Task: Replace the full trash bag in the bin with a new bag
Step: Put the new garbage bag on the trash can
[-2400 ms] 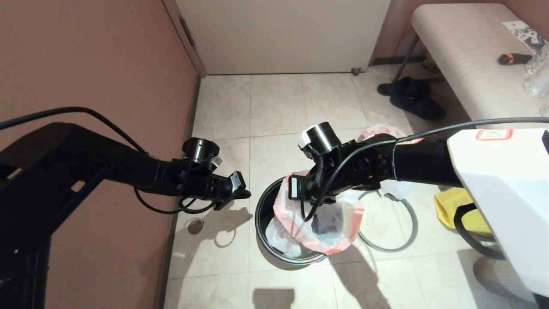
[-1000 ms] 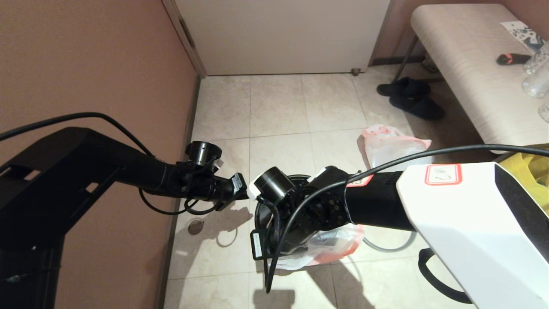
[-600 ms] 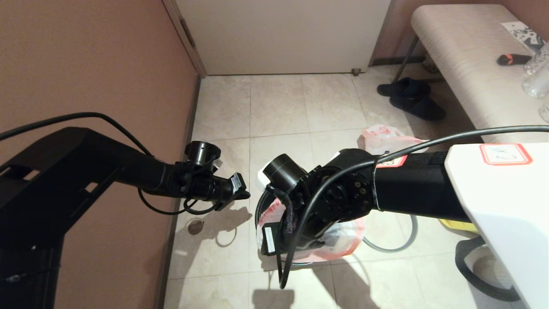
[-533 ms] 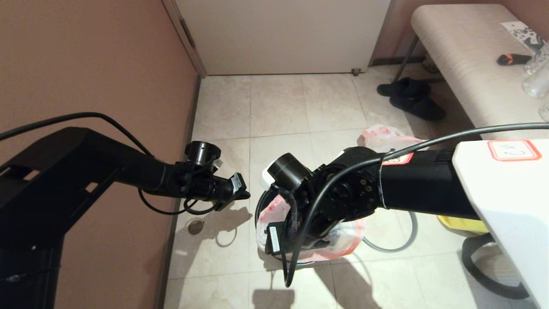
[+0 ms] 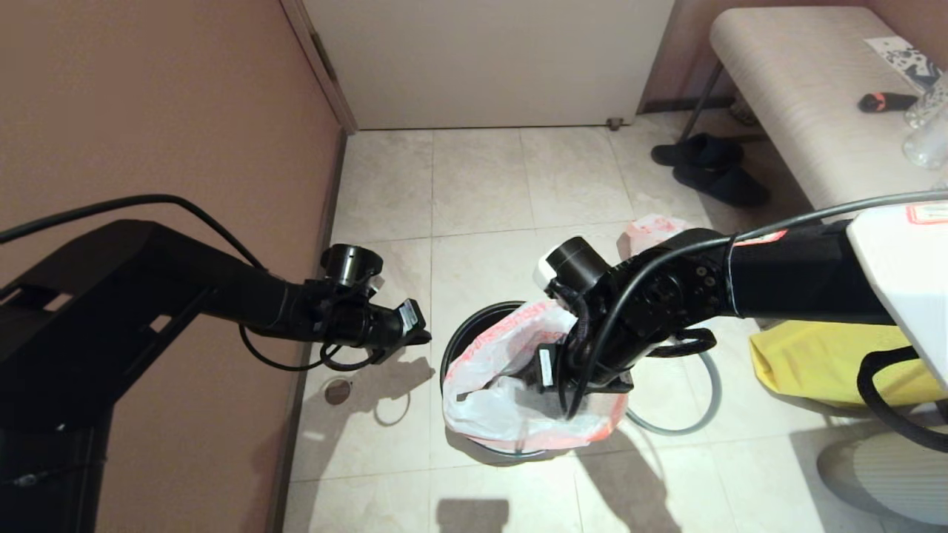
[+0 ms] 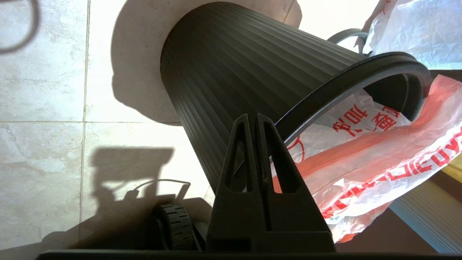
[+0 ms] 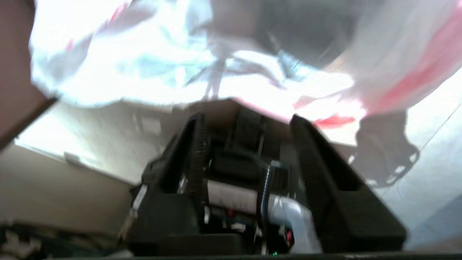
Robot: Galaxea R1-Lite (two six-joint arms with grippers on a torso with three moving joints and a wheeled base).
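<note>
The black ribbed bin (image 5: 461, 329) (image 6: 234, 65) stands on the tiled floor. The new bag (image 5: 503, 385) (image 6: 379, 144), thin white plastic with a pink-red rim band, lies in its mouth and drapes over the near and left rim. My right gripper (image 5: 585, 381) (image 7: 249, 115) hangs over the bin's right side, pointing down, fingers apart, with the bag's edge at their tips. My left gripper (image 5: 418, 333) (image 6: 252, 117) is shut and empty, hovering just left of the bin's rim. The full trash bag (image 5: 652, 229) lies on the floor behind the right arm.
The bin's loose grey hoop (image 5: 707, 403) lies on the floor right of the bin. A yellow bag (image 5: 815, 363) sits at the right. Dark slippers (image 5: 711, 170) and a bench (image 5: 807, 104) are at the back right. A wall runs close on the left.
My right arm swung from the bin's near-left side back to the right. The bag's rim now lies spread over the near-left rim. The left arm has not moved.
</note>
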